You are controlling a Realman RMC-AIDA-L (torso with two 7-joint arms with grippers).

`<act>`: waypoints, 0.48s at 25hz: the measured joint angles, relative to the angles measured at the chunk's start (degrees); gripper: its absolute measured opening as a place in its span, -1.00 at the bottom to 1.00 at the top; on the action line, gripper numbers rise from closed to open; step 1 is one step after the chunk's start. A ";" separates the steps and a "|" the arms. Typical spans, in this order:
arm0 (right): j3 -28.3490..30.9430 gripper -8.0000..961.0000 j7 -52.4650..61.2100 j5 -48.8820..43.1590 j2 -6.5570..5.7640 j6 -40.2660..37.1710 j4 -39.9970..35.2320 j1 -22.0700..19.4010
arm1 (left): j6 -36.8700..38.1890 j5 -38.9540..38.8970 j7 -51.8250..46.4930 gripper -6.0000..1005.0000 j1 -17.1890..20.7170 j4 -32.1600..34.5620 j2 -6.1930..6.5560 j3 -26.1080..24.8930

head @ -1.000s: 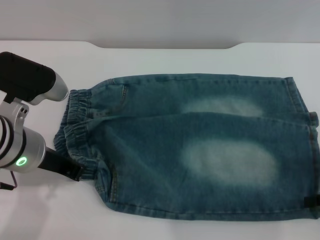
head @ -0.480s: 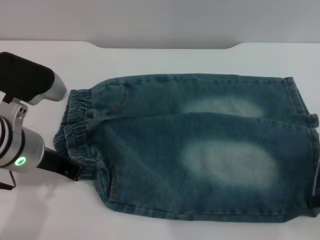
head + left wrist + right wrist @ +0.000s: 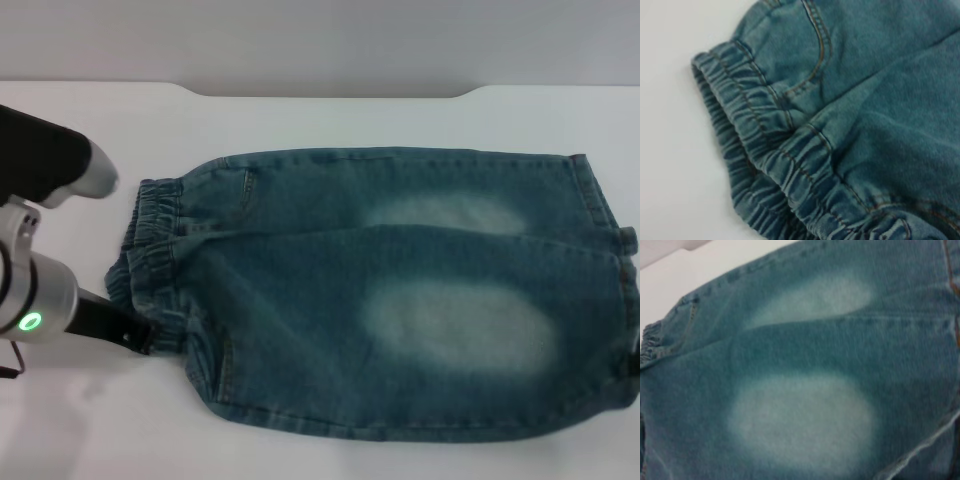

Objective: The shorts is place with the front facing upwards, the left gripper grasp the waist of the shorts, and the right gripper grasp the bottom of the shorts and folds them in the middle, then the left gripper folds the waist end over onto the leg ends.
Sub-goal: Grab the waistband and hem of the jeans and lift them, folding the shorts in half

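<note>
White table point(image 3: 330, 120) bears the shorts point(image 3: 400, 300) — left gripper point(image 3: 135, 338) touching the waist point(image 3: 150, 260).

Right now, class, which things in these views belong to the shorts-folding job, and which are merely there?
Belong to the job:
- the shorts, lying spread out
- the waist of the shorts
- the leg ends
- the left gripper, at the waistband

Merely there:
- the white table

The right gripper is not in view.
</note>
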 joint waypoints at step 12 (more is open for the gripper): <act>4.97 -0.88 -2.49 3.40 0.13 -1.41 9.89 -0.95 | 4.70 0.06 1.71 -0.84 2.52 -4.60 0.09 -4.85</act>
